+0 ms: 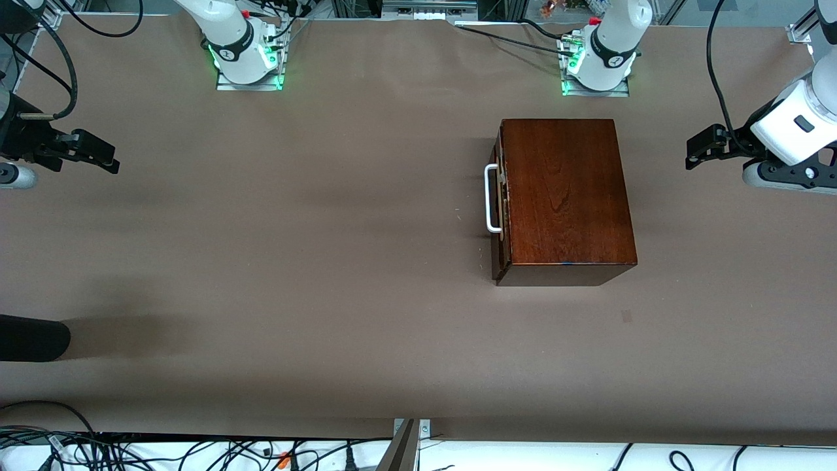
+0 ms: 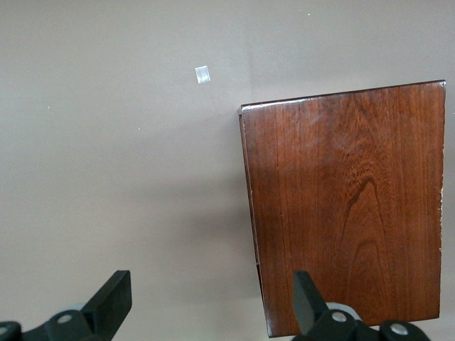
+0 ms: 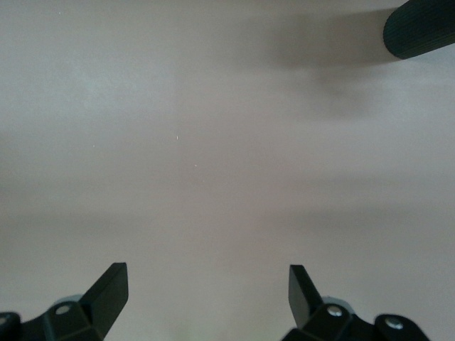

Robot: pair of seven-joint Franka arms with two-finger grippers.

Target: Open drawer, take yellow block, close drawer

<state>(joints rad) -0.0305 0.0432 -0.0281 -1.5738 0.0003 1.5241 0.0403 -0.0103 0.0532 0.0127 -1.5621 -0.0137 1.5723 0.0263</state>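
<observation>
One brown table [image 1: 327, 261] bears the closed drawer [image 1: 498, 196]; both grippers' fingers spread wide.

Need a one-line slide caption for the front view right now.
Drawer shut in the wooden box; left gripper and right gripper wait open at the table's ends.

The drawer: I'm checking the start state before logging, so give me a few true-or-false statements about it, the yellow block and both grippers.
1. The drawer is shut in its wooden box. True.
2. The yellow block lies on the table. False: no block shows in any view.
3. The left gripper is open. True.
4. The right gripper grips the white handle. False: it is open over bare table at the right arm's end.
</observation>
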